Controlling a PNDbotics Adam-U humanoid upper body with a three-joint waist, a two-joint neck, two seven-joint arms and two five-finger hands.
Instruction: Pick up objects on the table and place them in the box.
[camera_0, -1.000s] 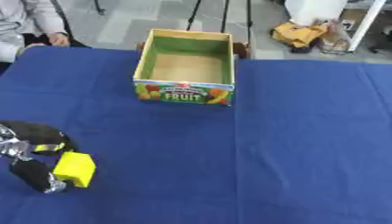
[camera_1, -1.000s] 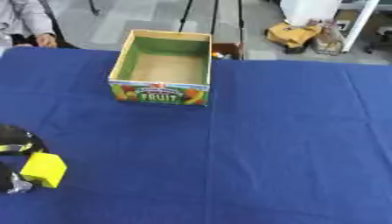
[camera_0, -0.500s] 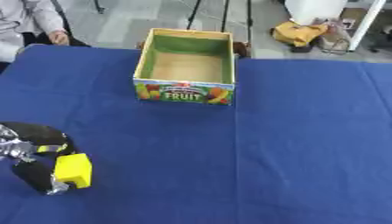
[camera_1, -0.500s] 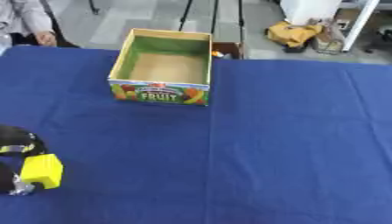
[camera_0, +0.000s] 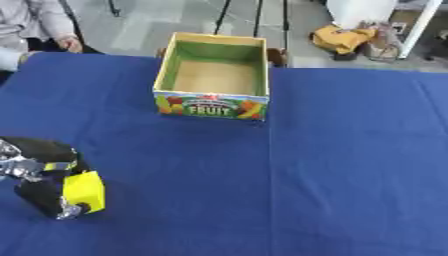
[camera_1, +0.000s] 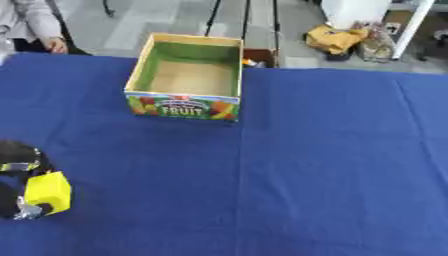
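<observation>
Yellow block (camera_0: 85, 191): rectangular, tilted, at near left of blue table, held in curled fingers of left hand (camera_0: 39, 177). Box (camera_0: 213, 75): open-topped cardboard, green inner walls, "FRUIT" print in front, upright, empty, far centre-left.

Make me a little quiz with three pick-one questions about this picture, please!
1. Where is the yellow block?
A. in the box
B. in the robot's left hand, near the lower left
C. on the floor

2. What colour is the tablecloth?
A. blue
B. red
C. white

3. What is inside the fruit box?
A. a yellow block
B. two blocks
C. nothing that shows

Answers:
1 B: the left hand has its fingers curled round the yellow block at the view's lower left.
2 A: the tablecloth is plain blue all over.
3 C: the fruit box stands open, and only its bare cardboard floor and green walls show.
</observation>
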